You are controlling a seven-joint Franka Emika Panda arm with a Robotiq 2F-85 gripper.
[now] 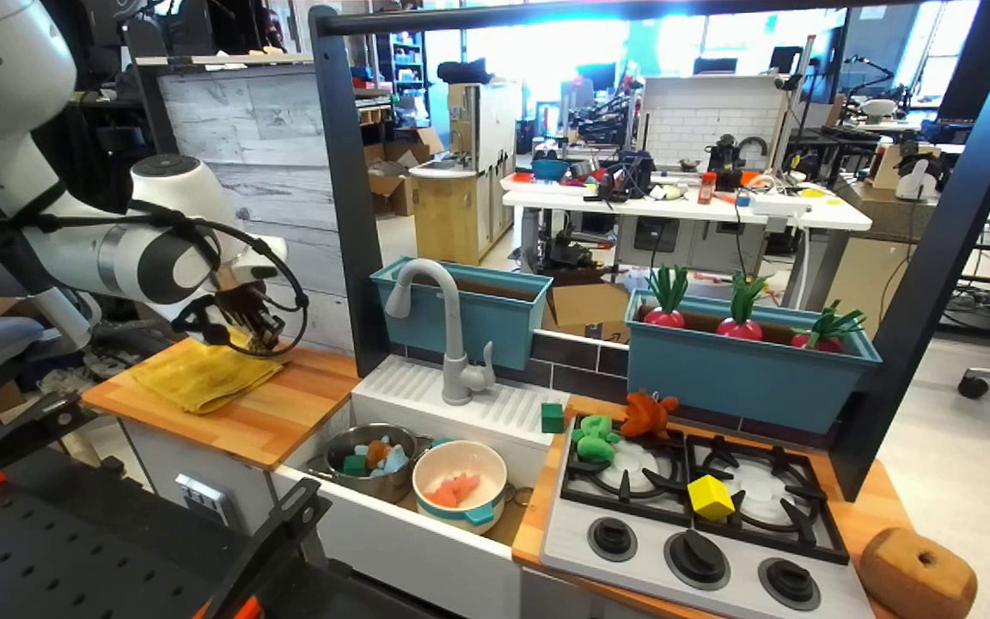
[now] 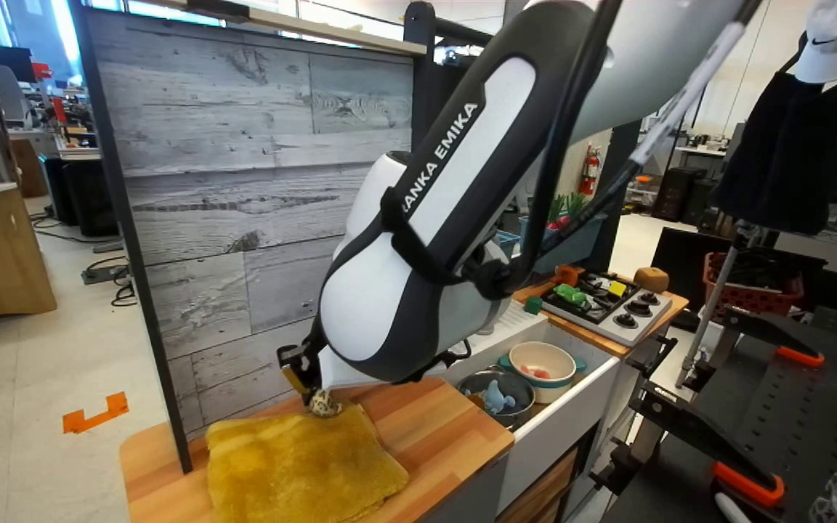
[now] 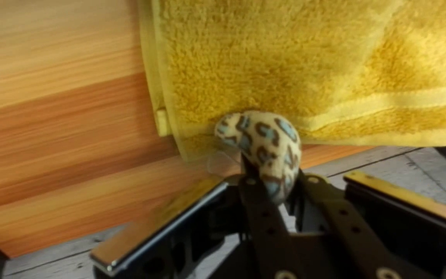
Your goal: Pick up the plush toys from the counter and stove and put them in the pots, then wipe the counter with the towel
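While the jaws clamp one end of a spotted toy near the wrist view's center, the towel (its edge alongside) could drag along if snagged.

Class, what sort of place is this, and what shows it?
Probably a robotics lab: a robot arm hangs over a kitchen counter, a stove sits nearby, and a cluttered table stands behind.

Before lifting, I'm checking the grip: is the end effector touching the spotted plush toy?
Touching. The wrist view shows the spotted plush toy pinched between the fingers of the end effector, its cloth up against their tips.
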